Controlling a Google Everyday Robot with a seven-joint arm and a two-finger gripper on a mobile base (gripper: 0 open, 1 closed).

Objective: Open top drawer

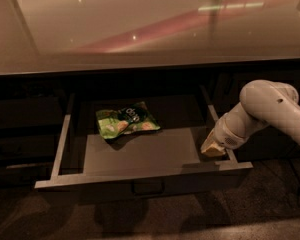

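Note:
The top drawer stands pulled well out from under the counter, showing its grey floor and pale side rails. Its dark loop handle sits centred on the front, below the front edge. A green snack bag lies on the drawer floor towards the back left. My gripper hangs at the end of the white arm, right at the drawer's right rail near the front corner, well to the right of the handle.
A glossy pale countertop overhangs the drawer. Dark cabinet fronts flank the drawer on the left and right. Speckled dark floor lies in front of the drawer.

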